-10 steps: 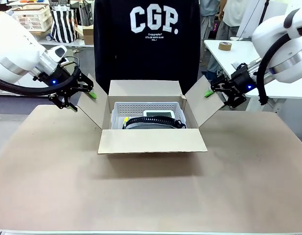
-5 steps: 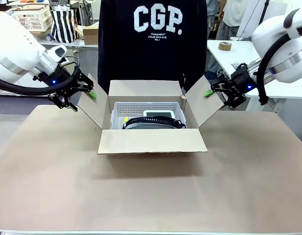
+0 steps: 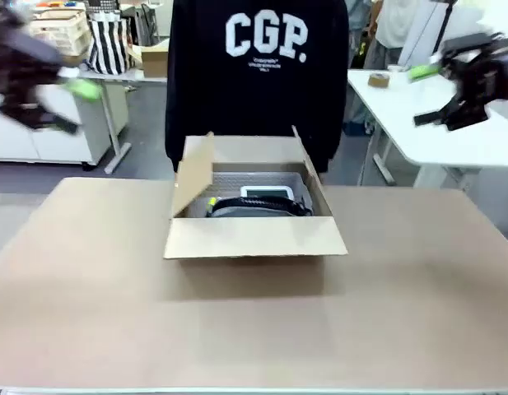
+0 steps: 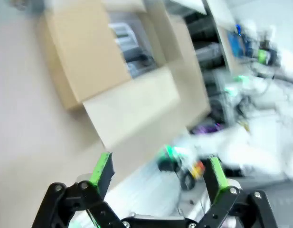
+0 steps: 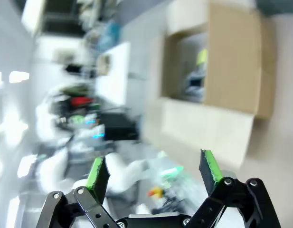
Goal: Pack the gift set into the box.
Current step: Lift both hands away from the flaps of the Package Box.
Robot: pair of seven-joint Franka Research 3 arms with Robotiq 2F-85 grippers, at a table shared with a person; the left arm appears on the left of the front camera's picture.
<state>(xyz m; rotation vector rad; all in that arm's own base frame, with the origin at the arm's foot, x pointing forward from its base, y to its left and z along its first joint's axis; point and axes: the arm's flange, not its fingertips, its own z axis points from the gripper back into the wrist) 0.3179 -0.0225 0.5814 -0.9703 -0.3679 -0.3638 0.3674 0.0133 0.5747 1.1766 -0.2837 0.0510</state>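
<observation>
Gift set sits in the box (image 3: 254,237); flaps not yet shut.
The box stands mid-tabletop (image 3: 254,329), side flaps upright, near flap hanging outward, so closing looks like what is left; the left gripper (image 4: 158,171) and right gripper (image 5: 153,173) hang well apart from it, fingers spread and empty; inside lies the tray (image 3: 245,179) with the white piece (image 3: 266,194), black band (image 3: 262,206) and yellow-green bit (image 3: 212,201).

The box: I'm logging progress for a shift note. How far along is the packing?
Done: the grey tray, with the white piece and black band, sits inside the box. In hand: nothing; the left gripper and right gripper are open and empty, away from it. Left: closing the flaps, which stand open.
</observation>
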